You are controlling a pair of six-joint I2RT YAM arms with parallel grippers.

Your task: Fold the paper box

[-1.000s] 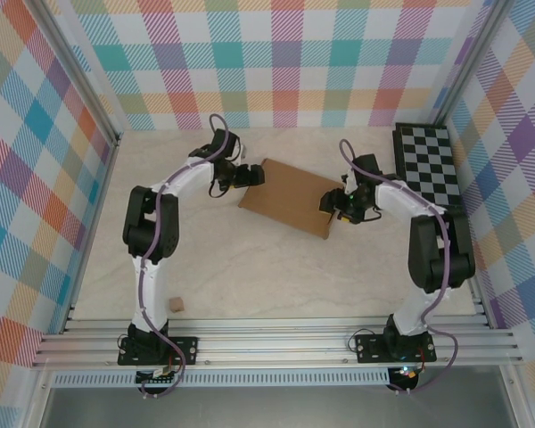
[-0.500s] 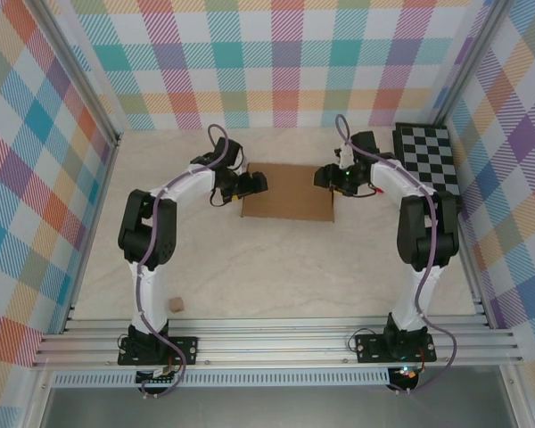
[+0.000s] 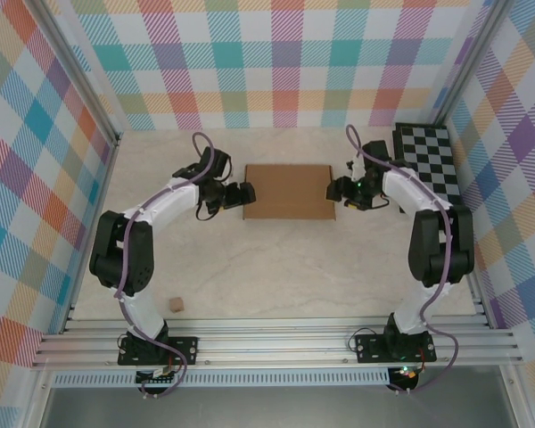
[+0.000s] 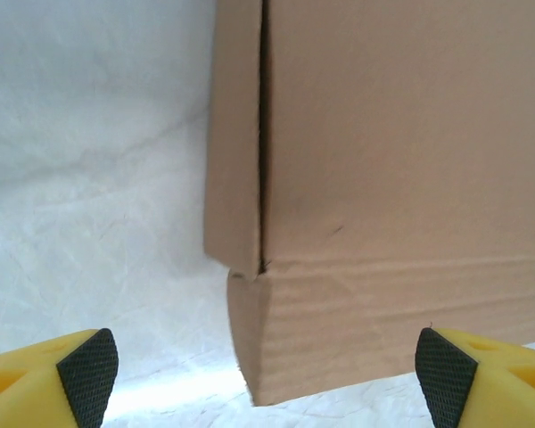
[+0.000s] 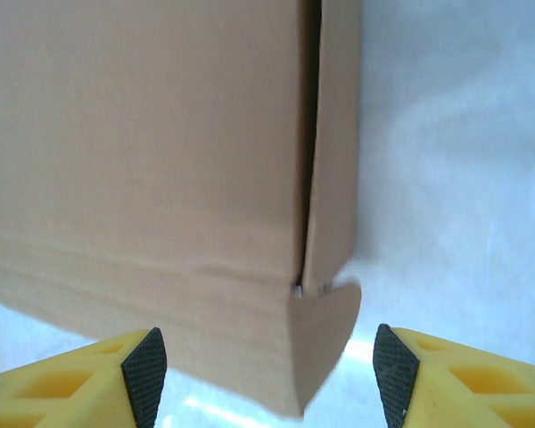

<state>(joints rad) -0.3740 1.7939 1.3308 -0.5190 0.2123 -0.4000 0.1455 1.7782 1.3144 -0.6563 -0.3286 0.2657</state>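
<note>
Box (image 3: 288,191) flat on counter (image 3: 276,267) beside the checkered board (image 3: 428,165). Right fingers (image 5: 144,364) at its board-side end, left fingers (image 4: 87,366) at far end, both spread, empty. Probably final squaring: you push ends inward.

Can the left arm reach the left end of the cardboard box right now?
Probably yes: the left gripper hangs open right at the left end of the box, with nothing else in between.
</note>
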